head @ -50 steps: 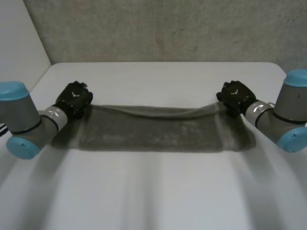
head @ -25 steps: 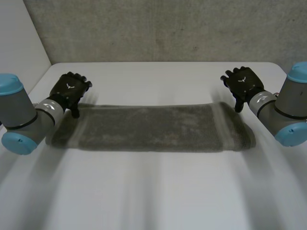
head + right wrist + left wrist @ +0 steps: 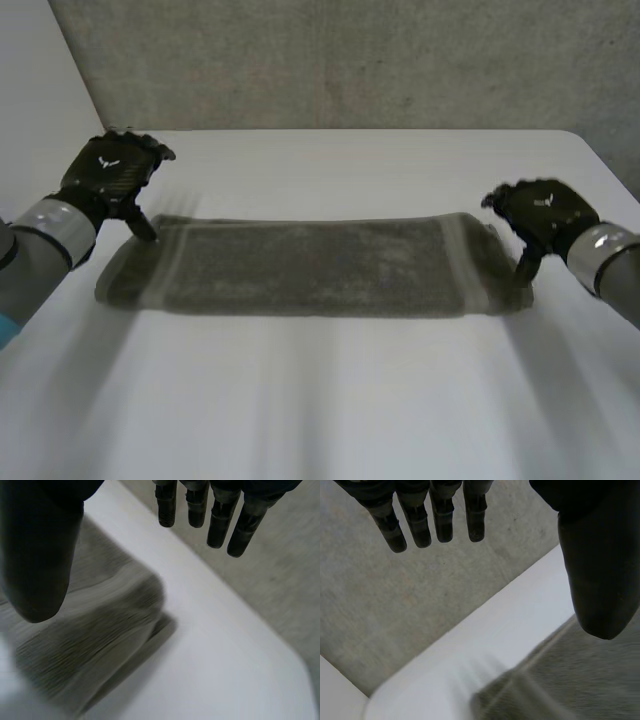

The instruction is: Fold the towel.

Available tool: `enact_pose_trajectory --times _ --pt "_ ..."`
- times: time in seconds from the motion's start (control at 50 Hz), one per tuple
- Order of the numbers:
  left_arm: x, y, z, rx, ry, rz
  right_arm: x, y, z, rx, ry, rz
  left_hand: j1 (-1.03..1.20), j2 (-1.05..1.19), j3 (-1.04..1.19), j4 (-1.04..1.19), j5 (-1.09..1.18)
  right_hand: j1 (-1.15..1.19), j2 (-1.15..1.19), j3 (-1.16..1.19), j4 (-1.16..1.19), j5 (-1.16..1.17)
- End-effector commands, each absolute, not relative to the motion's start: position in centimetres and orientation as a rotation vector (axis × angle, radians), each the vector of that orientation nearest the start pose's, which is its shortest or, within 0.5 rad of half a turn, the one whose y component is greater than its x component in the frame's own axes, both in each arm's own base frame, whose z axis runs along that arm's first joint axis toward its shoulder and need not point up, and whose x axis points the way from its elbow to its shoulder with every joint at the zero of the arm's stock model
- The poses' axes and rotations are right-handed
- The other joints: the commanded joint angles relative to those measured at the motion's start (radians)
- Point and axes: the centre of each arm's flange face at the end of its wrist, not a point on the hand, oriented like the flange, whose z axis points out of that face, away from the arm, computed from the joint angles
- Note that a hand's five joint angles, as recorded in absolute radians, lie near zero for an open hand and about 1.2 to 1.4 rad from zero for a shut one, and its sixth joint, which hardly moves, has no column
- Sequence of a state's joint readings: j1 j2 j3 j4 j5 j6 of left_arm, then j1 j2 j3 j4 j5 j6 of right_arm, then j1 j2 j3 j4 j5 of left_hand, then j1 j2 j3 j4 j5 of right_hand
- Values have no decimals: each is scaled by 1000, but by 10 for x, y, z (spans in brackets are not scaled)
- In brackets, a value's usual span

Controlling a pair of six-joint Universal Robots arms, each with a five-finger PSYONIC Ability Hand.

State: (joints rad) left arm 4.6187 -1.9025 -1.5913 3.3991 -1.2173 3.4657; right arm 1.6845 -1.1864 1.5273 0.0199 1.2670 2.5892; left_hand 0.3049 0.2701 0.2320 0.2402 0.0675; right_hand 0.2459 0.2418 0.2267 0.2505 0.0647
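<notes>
A grey towel [image 3: 310, 268] lies folded into a long strip across the middle of the white table [image 3: 330, 400]. My left hand [image 3: 108, 175] hovers above the towel's far left corner, open, with its fingers [image 3: 437, 517] straight and nothing held. The towel's corner [image 3: 560, 680] lies under that hand's thumb. My right hand [image 3: 543, 215] hangs just off the towel's right end, open as well, with fingers [image 3: 220, 515] spread. The folded right end of the towel [image 3: 95, 630] lies under its thumb, free of the hand.
A concrete wall [image 3: 340, 60] stands behind the table's far edge. Bare white tabletop stretches in front of the towel and behind it.
Both hands have let go of the towel's far edge and opened. The left hand has drawn outward to the left, the right hand outward and nearer. The towel has settled flat.
</notes>
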Motion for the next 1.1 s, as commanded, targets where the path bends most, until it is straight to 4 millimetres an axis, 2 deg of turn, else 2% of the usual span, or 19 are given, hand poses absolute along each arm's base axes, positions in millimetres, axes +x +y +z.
enact_pose_trajectory --times 0.02,0.16,0.34,0.44,0.5,0.52,0.6,0.66,0.7,0.76,0.8,0.82,0.86,0.9,0.98,1.02,1.04,1.08,1.1 --pt "-196 -319 194 846 2406 -2145 185 -313 166 -1133 2410 -1661 -71 -36 -57 -66 -8 56 60 -52 -76 63" --pt "-198 -312 185 887 2457 -2124 183 -319 135 -1256 2344 -1643 -65 -30 -57 -66 -2 170 174 -52 -76 177" --pt "-199 -311 185 895 2452 -2129 182 -332 121 -1260 2322 -1693 -68 -33 -57 -66 -5 350 354 -52 -76 357" --pt "-200 -311 185 897 2449 -2133 182 -339 119 -1256 2299 -1749 -68 -33 -57 -66 -5 693 697 -52 -76 700" --pt "-200 -310 185 900 2450 -2131 183 -341 114 -1256 2292 -1749 -68 -33 -57 -66 -5 966 970 -52 -76 973" --pt "-201 -310 185 901 2451 -2132 182 -342 111 -1254 2300 -1735 -68 -33 -57 -66 -5 1149 1153 -52 -76 1155" --pt "-200 -310 186 900 2449 -2133 180 -344 114 -1242 2310 -1747 -68 -33 -57 -66 -5 1150 1154 -52 -76 1157" --pt "-199 -310 186 893 2448 -2131 170 -346 123 -1213 2329 -1776 -71 -36 -57 -66 -8 1150 1154 -52 -76 1157" --pt "-198 -310 186 889 2446 -2132 149 -352 140 -1160 2356 -1849 -71 -36 -57 -66 -8 1150 1154 -52 -76 1157" --pt "-197 -310 187 887 2446 -2132 133 -359 146 -1127 2387 -1886 -74 -39 -57 -66 -11 1150 1154 -52 -76 1157" --pt "-196 -311 187 882 2443 -2133 93 -374 158 -1047 2445 -1961 -77 -42 -57 -66 -14 1150 1154 -52 -76 1157" --pt "-196 -311 187 882 2443 -2133 93 -374 158 -1046 2445 -1961 -77 -42 -57 -66 -14 1150 1154 -52 -76 1157" --pt "-194 -312 187 869 2444 -2128 58 -388 176 -988 2475 -2030 -77 -42 -57 -66 -14 1150 1154 -52 -76 1157" --pt "-193 -313 187 865 2444 -2127 55 -391 185 -988 2466 -2040 -77 -42 -57 -66 -14 1150 1154 -52 -76 1157" --pt "-193 -313 187 867 2442 -2130 60 -395 205 -992 2432 -2043 -77 -42 -57 -66 -14 1150 1154 -52 -76 1157" --pt "-193 -313 187 868 2441 -2129 86 -390 228 -1064 2344 -2077 -77 -42 -57 -66 -14 1150 1154 -52 -76 1157" --pt "-193 -313 187 868 2441 -2129 86 -390 228 -1064 2343 -2078 -77 -42 -57 -66 -14 1150 1154 -52 -76 1157" --pt "-193 -314 187 867 2433 -2135 140 -375 248 -1170 2174 -2109 -77 -42 -57 -66 -14 1150 1154 -52 -76 1157" --pt "-193 -314 187 867 2433 -2135 140 -375 248 -1170 2173 -2110 -77 -42 -57 -66 -14 1150 1154 -52 -76 1157"
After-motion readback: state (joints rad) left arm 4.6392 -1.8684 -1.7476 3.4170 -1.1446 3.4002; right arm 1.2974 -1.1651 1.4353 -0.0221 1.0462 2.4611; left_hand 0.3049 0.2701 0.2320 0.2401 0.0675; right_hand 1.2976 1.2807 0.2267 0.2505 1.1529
